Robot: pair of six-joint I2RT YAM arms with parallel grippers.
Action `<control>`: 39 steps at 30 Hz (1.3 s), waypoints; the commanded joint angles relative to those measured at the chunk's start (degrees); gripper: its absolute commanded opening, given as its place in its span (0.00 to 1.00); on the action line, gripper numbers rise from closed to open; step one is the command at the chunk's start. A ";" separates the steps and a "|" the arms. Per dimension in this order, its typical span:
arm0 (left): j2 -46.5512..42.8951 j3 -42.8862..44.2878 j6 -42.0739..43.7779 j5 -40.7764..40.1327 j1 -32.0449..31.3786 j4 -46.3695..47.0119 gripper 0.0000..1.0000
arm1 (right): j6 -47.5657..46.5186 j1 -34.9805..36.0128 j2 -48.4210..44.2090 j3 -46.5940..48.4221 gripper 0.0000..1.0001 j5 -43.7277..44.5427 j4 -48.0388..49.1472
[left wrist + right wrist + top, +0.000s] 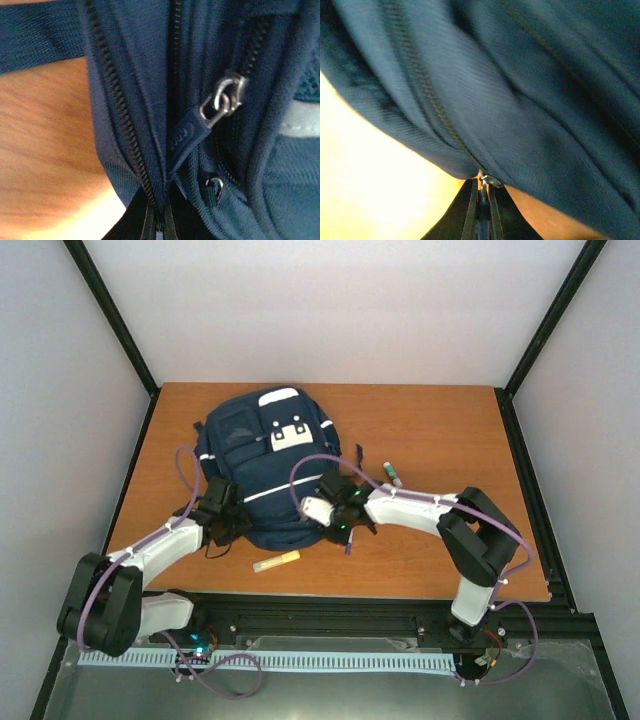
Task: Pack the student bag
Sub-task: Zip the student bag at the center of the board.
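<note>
The wooden worktop (440, 440) carried the student bag (262, 455), which lay flat, left of centre and toward the far edge. The left tool (228, 520) sat at the bag's near-left edge, its jaws together and pinching fabric beside a zip. The right tool (340, 512) sat at the bag's near-right edge. A yellow marker (276, 561) lay just in front of the bag, and a green-capped pen (392, 475) lay apart to its right. The right tool's jaws were clamped on a small metal zip pull (489, 180).
</note>
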 commanded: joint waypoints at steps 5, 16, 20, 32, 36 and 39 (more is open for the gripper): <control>4.93 12.63 6.22 -4.37 7.67 0.91 0.08 | 5.00 10.36 8.50 11.04 0.03 -6.19 -7.21; -9.33 3.80 -3.47 12.05 7.67 -1.66 0.63 | 6.29 5.51 8.64 12.28 0.03 -4.82 -3.25; -9.56 1.60 -6.88 17.59 6.98 0.98 0.63 | 6.58 5.48 8.86 12.65 0.03 -5.73 -3.16; -2.17 3.03 -9.35 19.57 1.60 6.86 0.50 | 6.31 5.48 7.37 14.08 0.03 -7.70 -4.52; 2.04 4.79 -8.52 19.84 0.16 8.29 0.42 | 5.90 5.48 6.88 14.02 0.03 -7.53 -4.84; 2.84 4.98 -8.15 18.92 -0.07 8.71 0.31 | 5.52 5.48 6.88 13.97 0.03 -7.38 -4.98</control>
